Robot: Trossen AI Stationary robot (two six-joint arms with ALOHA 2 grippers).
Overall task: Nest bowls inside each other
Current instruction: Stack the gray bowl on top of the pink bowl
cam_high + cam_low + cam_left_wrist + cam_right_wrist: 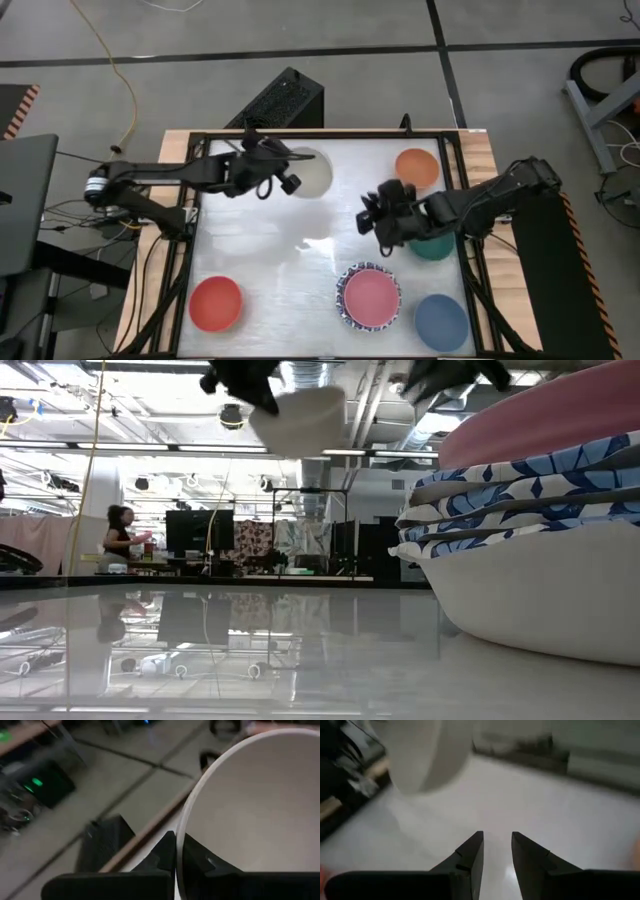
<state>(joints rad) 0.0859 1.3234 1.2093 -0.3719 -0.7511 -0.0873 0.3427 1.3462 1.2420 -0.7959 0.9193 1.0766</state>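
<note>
Left gripper (283,168) pinches the rim of the plain cream round bowl (310,172), lifted clear of the table.

Stiff, light, glossy, probably slippery; a rim grip suits it. Right gripper (372,220) hangs empty, fingers partly apart.

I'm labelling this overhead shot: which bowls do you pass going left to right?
Red bowl → cream bowl → pink bowl on its patterned stack → orange bowl. Teal and blue overlap too closely to order.

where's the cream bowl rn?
High view: cream bowl is at the table's far edge, left of the orange bowl, its rim clamped in the left gripper jaws, lifted.
</note>
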